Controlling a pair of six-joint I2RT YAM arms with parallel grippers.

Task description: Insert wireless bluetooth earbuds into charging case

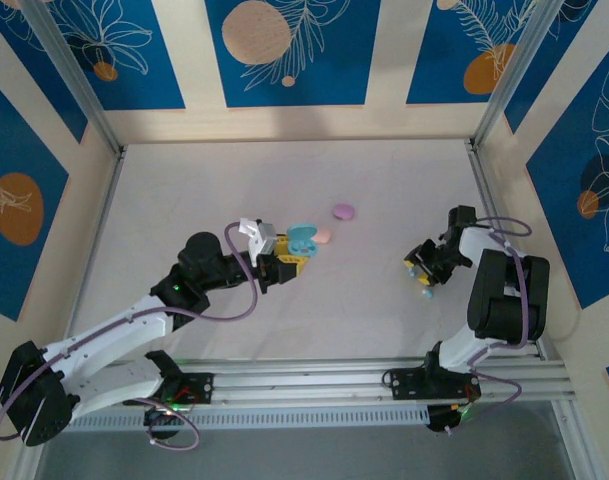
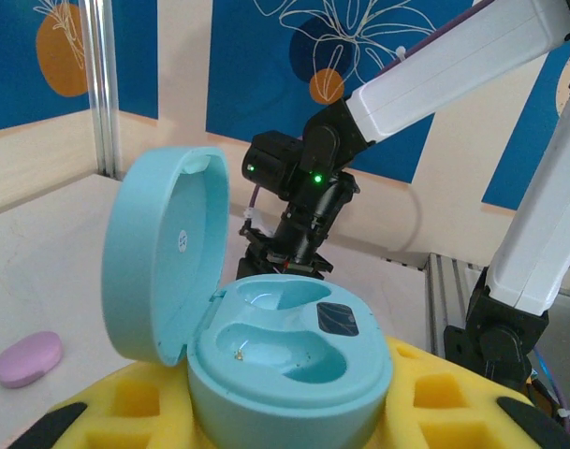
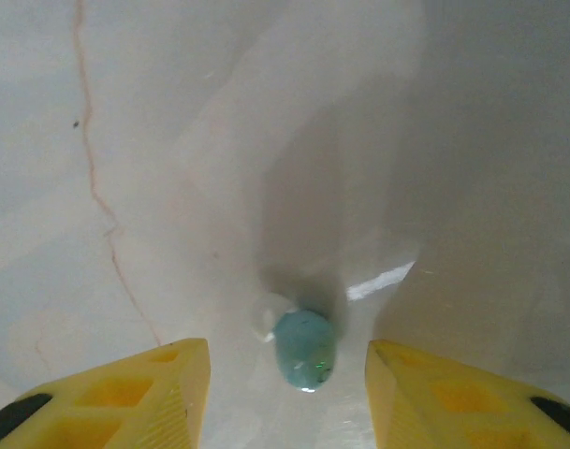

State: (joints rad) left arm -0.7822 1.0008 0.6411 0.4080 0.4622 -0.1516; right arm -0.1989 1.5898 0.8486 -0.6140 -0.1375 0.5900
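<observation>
The tiny light-blue plastic earbud (image 3: pixel 303 348) lies on the pale table (image 1: pixel 374 330) close to its right edge. It sits between the spread yellow fingers (image 3: pixel 144 398) of the right gripper (image 1: pixel 422 270), which touch it on neither side. Toward the middle of the table the left gripper (image 1: pixel 284 264) pinches the light-blue oval plastic charging case (image 2: pixel 289 360), lid up and both wells bare.

The risk, I judge, is in the pinch — the bud is rounded, glossy and far smaller than the pads. An off-centre closing could squirt it sideways or roll it toward the right edge. A small whitish bit (image 3: pixel 269 316) touches the bud (an ear tip, perhaps; too blurred to tell) and may snag. A skewed hold would leave the bud cocked in its well — and pushing could twist the case in the left fingers.
</observation>
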